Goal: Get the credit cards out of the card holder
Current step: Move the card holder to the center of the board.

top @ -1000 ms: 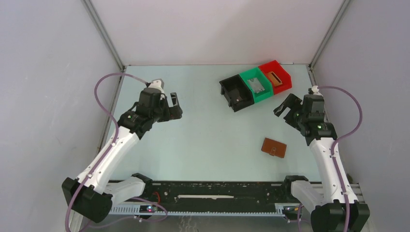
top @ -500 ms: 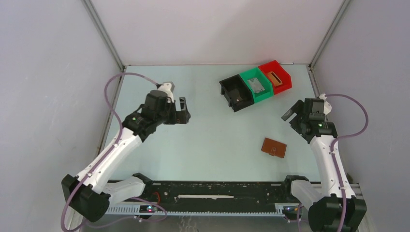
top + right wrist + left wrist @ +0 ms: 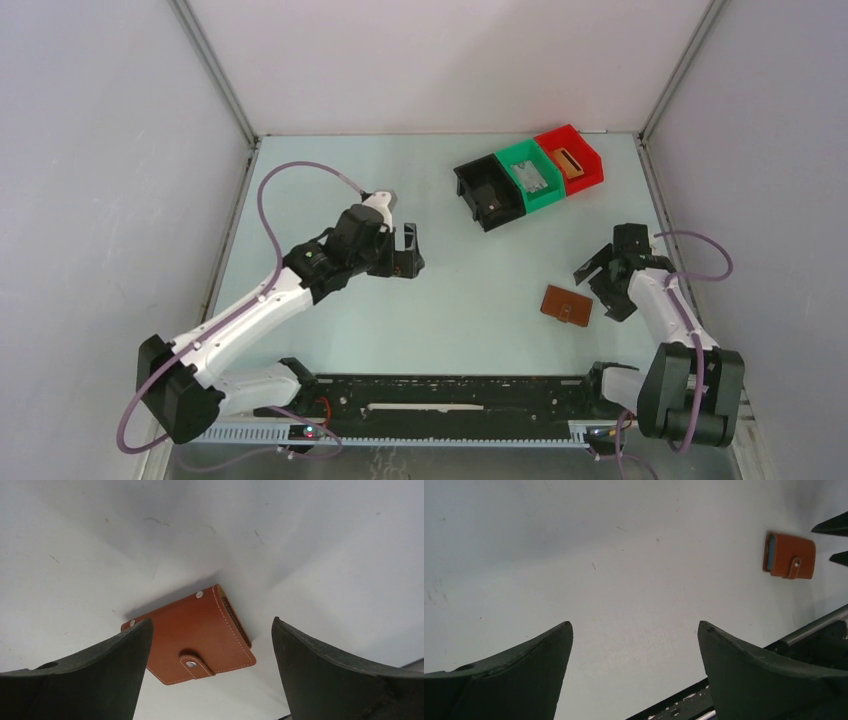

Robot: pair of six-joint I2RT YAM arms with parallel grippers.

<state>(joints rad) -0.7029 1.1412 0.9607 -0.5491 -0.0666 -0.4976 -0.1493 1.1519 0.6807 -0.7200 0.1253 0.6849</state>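
Lying flat, card holder (image 3: pixel 194 639) (seemingly shut)

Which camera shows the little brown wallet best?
The right wrist view: the closed brown card holder sits in the middle, close enough to see its stitching and snapped strap tab. The top view shows it small and plain. The left wrist view shows it far off, upper right.
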